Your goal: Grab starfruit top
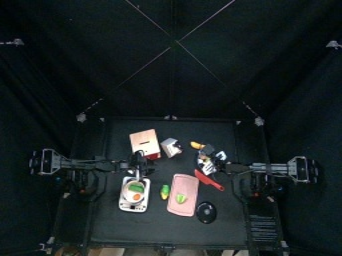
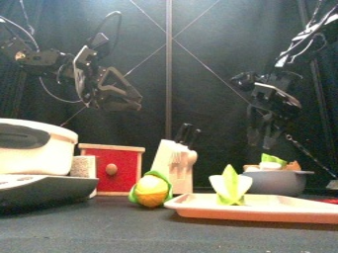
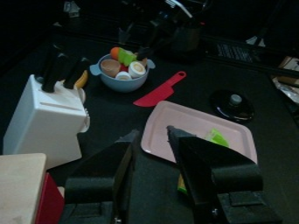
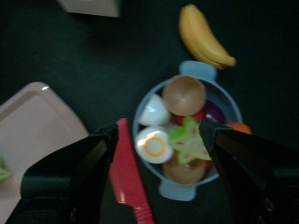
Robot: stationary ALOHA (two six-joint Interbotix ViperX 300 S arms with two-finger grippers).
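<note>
Above the bowl [image 4: 193, 131], the open right gripper [image 4: 166, 166] apparently hovers over starfruit [image 4: 187, 140].

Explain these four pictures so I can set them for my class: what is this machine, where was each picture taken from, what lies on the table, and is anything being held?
This is a robot with two black arms at a small black table, each ending in a two-jawed hand. One picture looks straight down from above, one looks level across the table from its front edge, and two come from cameras on the wrists.

The left hand hangs open to the left of a pink tray. The right hand hangs open above a blue bowl of toy food: a green starfruit piece, a halved egg and others.

Also on the table: a banana, a red knife, a white knife block and a red box. Neither hand holds anything.
</note>
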